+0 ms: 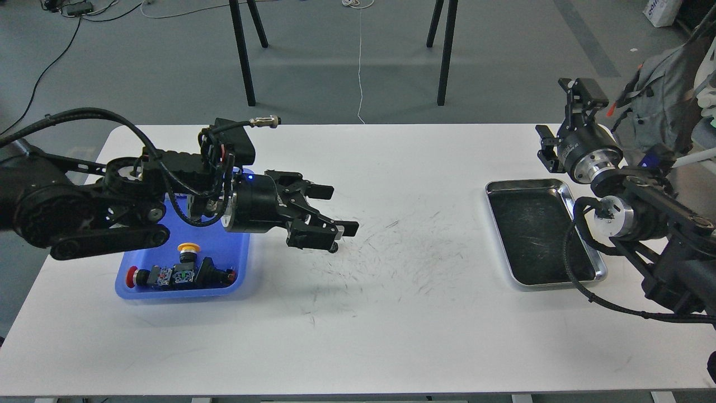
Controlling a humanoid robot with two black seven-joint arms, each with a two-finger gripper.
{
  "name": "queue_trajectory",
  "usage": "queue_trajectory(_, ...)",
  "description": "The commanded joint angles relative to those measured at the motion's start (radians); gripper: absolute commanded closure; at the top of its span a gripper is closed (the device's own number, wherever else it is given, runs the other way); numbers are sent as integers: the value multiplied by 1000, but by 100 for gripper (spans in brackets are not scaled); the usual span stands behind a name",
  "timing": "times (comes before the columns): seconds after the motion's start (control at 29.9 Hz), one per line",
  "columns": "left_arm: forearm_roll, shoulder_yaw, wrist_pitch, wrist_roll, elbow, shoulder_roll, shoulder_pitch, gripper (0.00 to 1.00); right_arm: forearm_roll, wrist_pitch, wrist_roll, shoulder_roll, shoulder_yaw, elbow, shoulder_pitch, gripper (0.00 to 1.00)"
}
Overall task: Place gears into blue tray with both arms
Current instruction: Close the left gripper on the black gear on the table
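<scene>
From my head view, my left arm (84, 215) reaches in from nine o'clock, stretched across the top of the blue tray (238, 280). My left gripper (337, 215) points toward three o'clock, just past the tray's right edge and over the bare white table (358, 336). Its two fingers stand apart, one at (319, 191) and the lower one nearer me. Right at the lower fingertip sits a tiny black screw, part of the gripper itself.

Inside the tray, along its six o'clock wall, a row of push-button switches (179, 276) lies on its side, with one yellow-capped button (188, 249) just above them. Any gears already in the tray are too small to make out.

Over at three o'clock, the steel tray (526, 184) sits on the table, well apart from the blue one. My right arm (643, 218) comes in from the right edge, beside that steel tray's right rim. My right gripper (576, 92) is lifted high, toward one o'clock, off the table's far corner; its two fingers stand wide open.
</scene>
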Motion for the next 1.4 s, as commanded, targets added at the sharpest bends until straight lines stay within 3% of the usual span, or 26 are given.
queue_trajectory(0.0, -62, 13, -33, 0, 59, -95, 7, 0, 1, 2, 25, 1, 49, 1, -41, 2)
queue_trajectory(0.23, -68, 104, 36, 0, 129, -188, 2, 1, 0, 1, 27, 1, 55, 2, -60, 2)
queue_trajectory(0.4, -65, 185, 235, 0, 211, -205, 4, 1, 0, 1, 28, 1, 54, 1, -62, 2)
queue_trajectory(0.53, -85, 194, 208, 0, 231, -213, -4, 1, 0, 1, 28, 3, 55, 1, -62, 2)
queue_trajectory(0.67, -91, 197, 191, 0, 336, -291, 11, 0, 0, 1, 28, 6, 55, 1, -62, 2)
queue_trajectory(0.8, -91, 236, 170, 0, 331, -305, 37, 0, 0, -1, 28, 4, 55, 1, -62, 2)
queue_trajectory(1.04, -89, 251, 186, 0, 390, -331, 69, 0, 0, -1, 28, 4, 54, 1, -62, 2)
queue_trajectory(1.2, -89, 265, 187, 0, 521, -340, 155, 1, 0, -1, 28, 4, 52, 1, -60, 2)
queue_trajectory(1.37, -86, 266, 194, 0, 513, -343, 178, 1, -2, -1, 28, 3, 51, -1, -62, 2)
